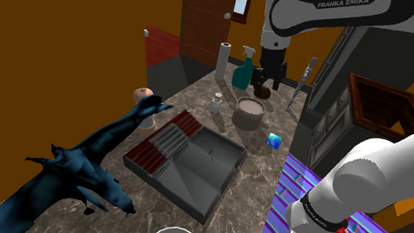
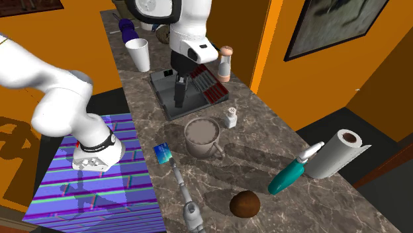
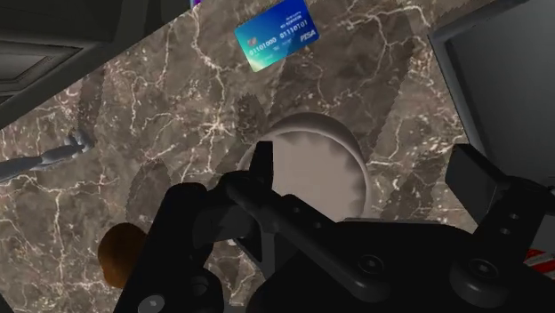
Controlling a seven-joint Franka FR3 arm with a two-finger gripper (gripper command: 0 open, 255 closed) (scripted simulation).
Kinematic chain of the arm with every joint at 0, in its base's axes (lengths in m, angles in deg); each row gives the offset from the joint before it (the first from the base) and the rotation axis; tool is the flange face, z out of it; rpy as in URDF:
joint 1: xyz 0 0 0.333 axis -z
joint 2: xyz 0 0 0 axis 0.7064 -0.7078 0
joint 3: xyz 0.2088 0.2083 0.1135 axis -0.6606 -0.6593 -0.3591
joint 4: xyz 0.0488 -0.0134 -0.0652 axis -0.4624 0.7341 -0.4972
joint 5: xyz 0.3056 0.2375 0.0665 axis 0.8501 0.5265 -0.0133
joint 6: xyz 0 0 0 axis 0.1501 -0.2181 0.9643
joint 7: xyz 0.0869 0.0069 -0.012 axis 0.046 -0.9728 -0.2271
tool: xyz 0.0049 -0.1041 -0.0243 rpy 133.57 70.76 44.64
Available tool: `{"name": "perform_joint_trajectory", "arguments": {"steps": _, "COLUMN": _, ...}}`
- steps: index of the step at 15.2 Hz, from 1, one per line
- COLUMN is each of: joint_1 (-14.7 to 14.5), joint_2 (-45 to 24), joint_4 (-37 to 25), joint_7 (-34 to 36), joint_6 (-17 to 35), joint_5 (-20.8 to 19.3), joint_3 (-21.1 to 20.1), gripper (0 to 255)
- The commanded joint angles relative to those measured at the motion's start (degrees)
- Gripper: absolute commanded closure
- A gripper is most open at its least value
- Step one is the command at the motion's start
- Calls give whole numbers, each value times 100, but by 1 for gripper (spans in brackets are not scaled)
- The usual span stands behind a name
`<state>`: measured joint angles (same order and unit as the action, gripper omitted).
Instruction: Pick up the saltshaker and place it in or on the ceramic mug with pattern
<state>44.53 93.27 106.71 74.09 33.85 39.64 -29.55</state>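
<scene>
FRANKA EMIKA on arm (image 1: 330,12), VISA on blue card (image 3: 277,35)

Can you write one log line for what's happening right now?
black gripper open | over grey round mug | small white saltshaker upright beside mug, not held

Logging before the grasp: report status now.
Gripper open, empty, over the mug. Saltshaker upright on counter beside mug, untouched. Nothing between them.

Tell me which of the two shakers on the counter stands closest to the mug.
The small white saltshaker, right beside the wide grey-brown mug; the taller pink-capped shaker stands much farther from it.
</scene>
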Motion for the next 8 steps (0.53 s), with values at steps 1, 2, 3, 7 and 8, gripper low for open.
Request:
{"name": "perform_joint_trajectory", "arguments": {"steps": 1, "joint_1": -28, "joint_2": -511, "joint_4": -260, "joint_7": 24, "joint_6": 210, "joint_5": 32, "joint_3": -14, "gripper": 0}}
{"name": "perform_joint_trajectory", "arguments": {"steps": 2, "joint_1": -42, "joint_2": -747, "joint_4": -395, "joint_7": 36, "joint_6": 290, "joint_5": 48, "joint_3": -23, "gripper": 0}}
{"name": "perform_joint_trajectory", "arguments": {"steps": 3, "joint_1": -56, "joint_2": -983, "joint_4": -537, "joint_7": 48, "joint_6": 363, "joint_5": 63, "joint_3": -32, "gripper": 0}}
{"name": "perform_joint_trajectory", "arguments": {"steps": 7, "joint_1": -102, "joint_2": -1927, "joint_4": -1178, "joint_7": 86, "joint_6": 582, "joint_5": 121, "joint_3": -70, "gripper": 0}}
{"name": "perform_joint_trajectory", "arguments": {"steps": 8, "joint_1": -113, "joint_2": -2163, "joint_4": -1356, "joint_7": 94, "joint_6": 618, "joint_5": 134, "joint_3": -80, "gripper": 0}}
